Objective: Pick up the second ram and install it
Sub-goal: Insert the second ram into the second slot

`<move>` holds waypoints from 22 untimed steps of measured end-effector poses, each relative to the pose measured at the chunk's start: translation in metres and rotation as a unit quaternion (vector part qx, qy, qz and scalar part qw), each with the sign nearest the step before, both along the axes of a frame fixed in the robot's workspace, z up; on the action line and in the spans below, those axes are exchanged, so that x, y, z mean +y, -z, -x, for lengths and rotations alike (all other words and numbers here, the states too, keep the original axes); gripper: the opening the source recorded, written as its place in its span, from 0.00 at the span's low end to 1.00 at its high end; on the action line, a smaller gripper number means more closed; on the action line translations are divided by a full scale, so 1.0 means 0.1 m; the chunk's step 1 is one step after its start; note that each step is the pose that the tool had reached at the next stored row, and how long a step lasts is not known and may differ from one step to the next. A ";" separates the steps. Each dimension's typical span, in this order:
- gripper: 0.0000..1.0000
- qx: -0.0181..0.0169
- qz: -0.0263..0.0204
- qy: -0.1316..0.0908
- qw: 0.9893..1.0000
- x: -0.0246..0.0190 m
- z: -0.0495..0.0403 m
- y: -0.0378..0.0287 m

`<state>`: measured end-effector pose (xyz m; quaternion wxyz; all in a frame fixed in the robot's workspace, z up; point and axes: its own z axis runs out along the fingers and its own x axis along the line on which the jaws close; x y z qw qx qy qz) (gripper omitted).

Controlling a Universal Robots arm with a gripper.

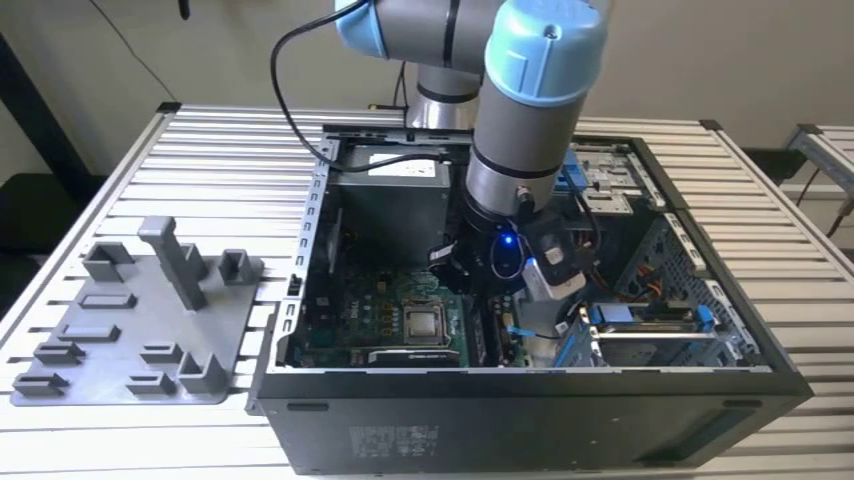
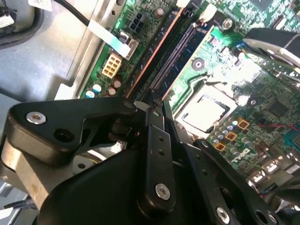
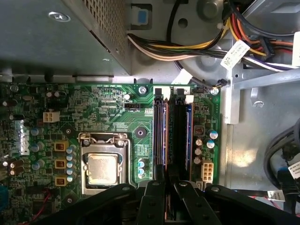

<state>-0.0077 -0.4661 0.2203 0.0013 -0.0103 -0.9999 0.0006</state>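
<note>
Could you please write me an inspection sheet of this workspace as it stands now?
Surface: slatted metal table carrying an open computer case.
Job's things: second ram, dark and edge-on among the motherboard's long sockets; whether seated cannot be told.
Clutter: grey fixture plate with blocks, on the exterior view's left.
Grippers: gripper down inside the case, in line with the sockets.
Cables: coloured wire bundle above the board; black cable along the arm.
Surroundings: plain wall; another slatted table on the exterior view's right.
</note>
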 end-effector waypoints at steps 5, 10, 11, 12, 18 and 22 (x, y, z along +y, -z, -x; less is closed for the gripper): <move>0.14 0.000 0.000 0.006 1.000 0.000 -0.002 0.001; 0.14 0.000 0.000 0.009 1.000 -0.001 -0.002 0.005; 0.14 0.000 0.000 0.009 1.000 -0.001 -0.002 0.008; 0.14 0.000 0.000 0.010 1.000 0.000 -0.002 0.012; 0.14 0.000 0.000 0.010 1.000 -0.001 -0.002 0.018; 0.14 0.000 0.000 0.010 1.000 0.000 -0.003 0.031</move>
